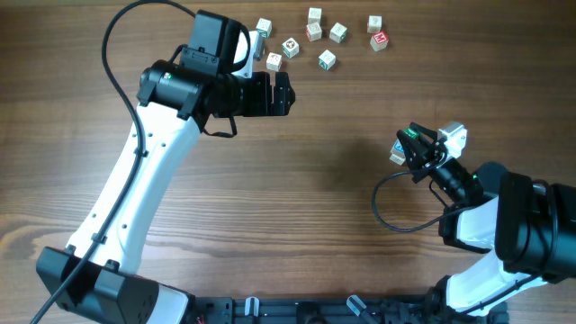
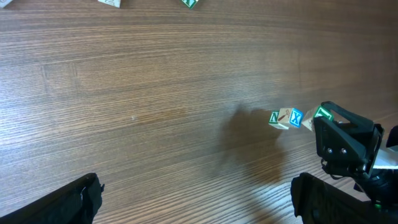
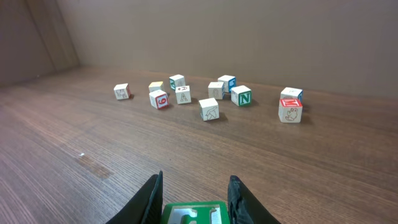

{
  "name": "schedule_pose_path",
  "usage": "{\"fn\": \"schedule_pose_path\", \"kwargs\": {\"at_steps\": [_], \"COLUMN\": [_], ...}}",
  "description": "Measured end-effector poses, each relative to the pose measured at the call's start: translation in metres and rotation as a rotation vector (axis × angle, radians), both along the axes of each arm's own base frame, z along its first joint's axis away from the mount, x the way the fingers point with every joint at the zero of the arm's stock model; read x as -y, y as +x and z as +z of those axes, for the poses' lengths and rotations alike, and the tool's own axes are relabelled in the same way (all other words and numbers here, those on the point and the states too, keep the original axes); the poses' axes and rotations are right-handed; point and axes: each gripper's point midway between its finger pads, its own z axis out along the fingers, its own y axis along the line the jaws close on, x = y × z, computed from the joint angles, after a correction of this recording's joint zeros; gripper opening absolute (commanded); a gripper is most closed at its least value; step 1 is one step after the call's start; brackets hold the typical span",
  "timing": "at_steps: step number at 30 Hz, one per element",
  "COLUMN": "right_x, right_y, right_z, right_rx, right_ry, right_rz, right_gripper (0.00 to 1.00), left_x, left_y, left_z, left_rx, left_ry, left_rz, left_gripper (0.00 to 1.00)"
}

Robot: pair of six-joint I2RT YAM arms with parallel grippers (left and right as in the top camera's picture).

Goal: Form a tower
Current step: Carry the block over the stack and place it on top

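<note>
The tower (image 2: 295, 117) is three pale wooden cubes stacked on the table (image 1: 297, 207) near my right arm: a green mark on the bottom one, blue on the middle one, green on the top. My right hand (image 3: 194, 190) is clamped on the top cube (image 3: 193, 215). My left hand (image 1: 284, 93) hangs with its fingers wide apart. Well apart from the tower, across the table, lie the loose cubes (image 3: 209, 109); I count eleven from my right wrist.
</note>
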Motion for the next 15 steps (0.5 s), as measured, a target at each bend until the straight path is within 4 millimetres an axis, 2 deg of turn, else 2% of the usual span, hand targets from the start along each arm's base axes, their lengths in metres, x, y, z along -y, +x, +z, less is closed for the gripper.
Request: {"fn": "schedule_pose_path", "kwargs": {"at_steps": [6, 15], "right_x": [0.0004, 0.0023], "right_y": [0.0014, 0.0085], "right_z": [-0.002, -0.0066], "right_rx": [-0.012, -0.04], "right_ry": [0.003, 0.002], "right_rz": [0.0, 0.001], "right_gripper": [0.25, 0.33], "left_x": [0.0, 0.0], "left_y": [0.0, 0.0], "left_z": [0.0, 0.0], "left_rx": [0.0, 0.0], "left_ry": [0.0, 0.0], "left_rz": [0.0, 0.0], "left_gripper": [1.0, 1.0]}}
